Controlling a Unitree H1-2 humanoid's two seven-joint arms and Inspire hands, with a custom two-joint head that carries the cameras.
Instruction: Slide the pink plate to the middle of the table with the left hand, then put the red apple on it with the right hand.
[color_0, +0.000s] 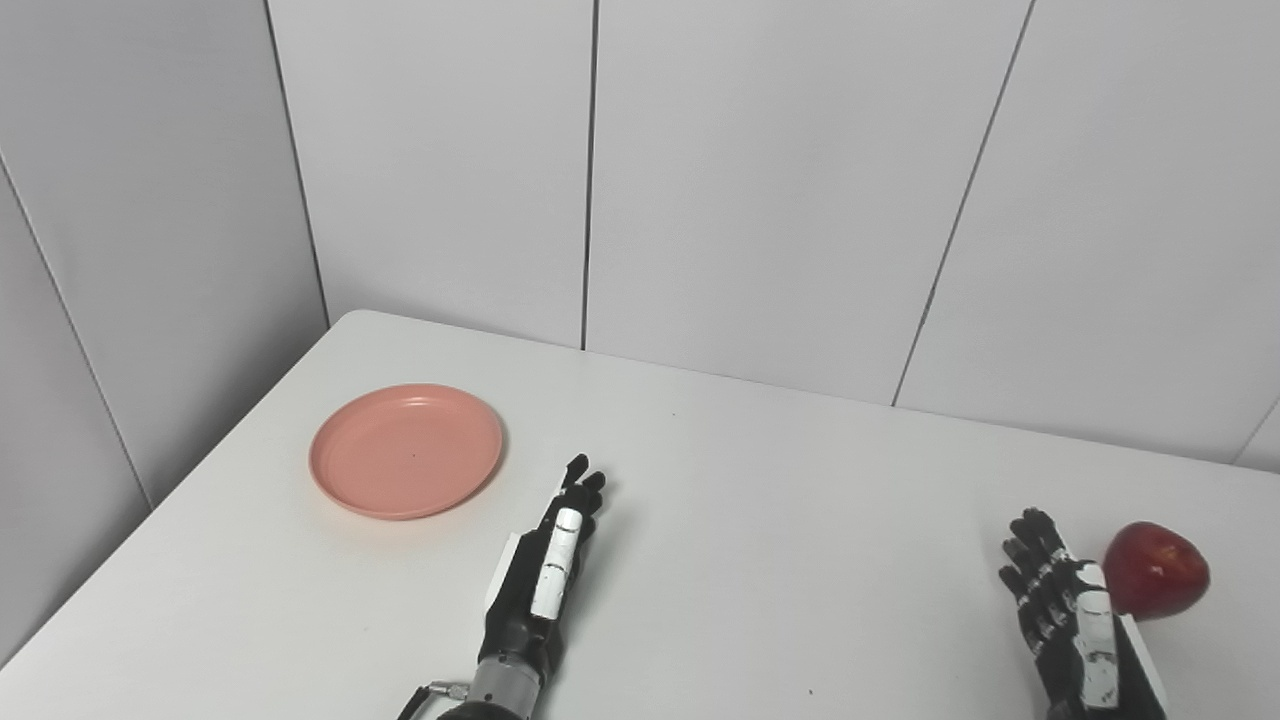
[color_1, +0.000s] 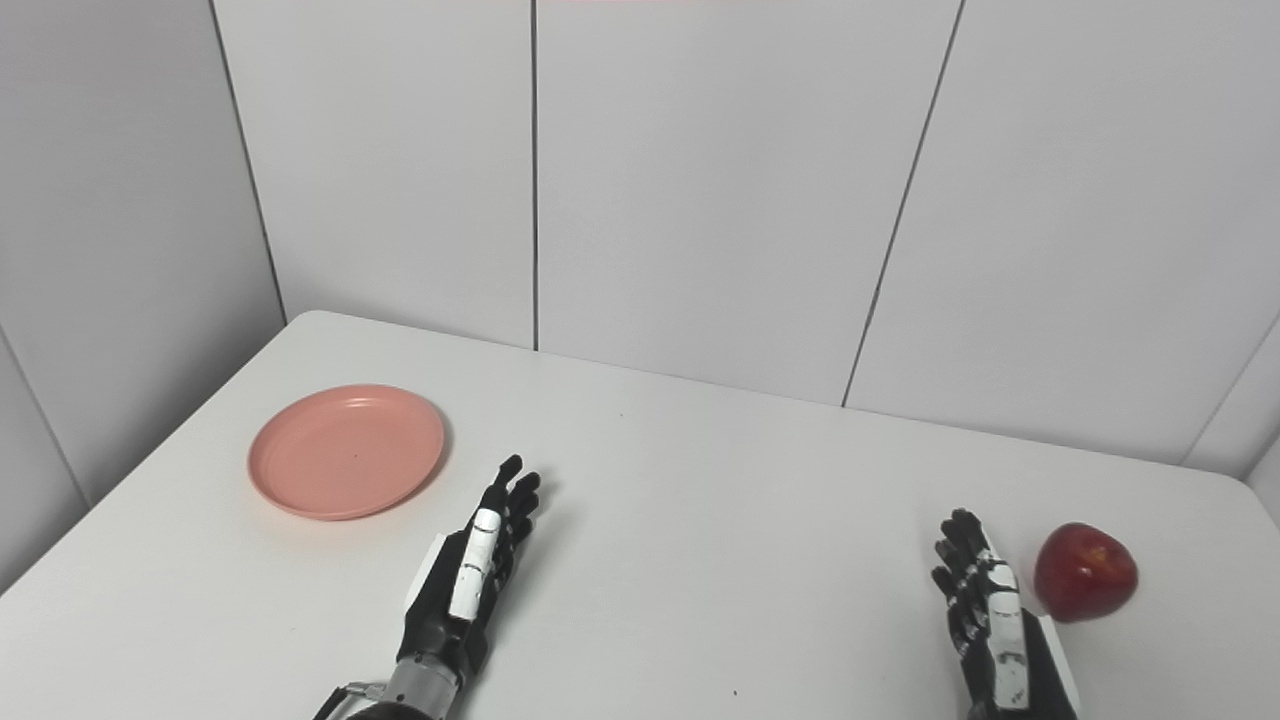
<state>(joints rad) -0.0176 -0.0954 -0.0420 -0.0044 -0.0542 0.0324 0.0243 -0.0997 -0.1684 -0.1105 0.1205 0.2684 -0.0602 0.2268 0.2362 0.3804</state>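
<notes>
Behind the work surface, pale grey wall panels (color_0: 760, 180) with thin dark seams close off the back and left side. Below them the white table (color_0: 780, 500) spreads wide, its far left corner rounded. On its left part lies the pink plate (color_0: 406, 450), bare. Near the plate, not touching it, the left hand (color_0: 548, 575) rests with fingers straight and close together, holding nothing. At the right, the right hand (color_0: 1065, 610) has its fingers slightly spread, just beside the red apple (color_0: 1155, 570).
</notes>
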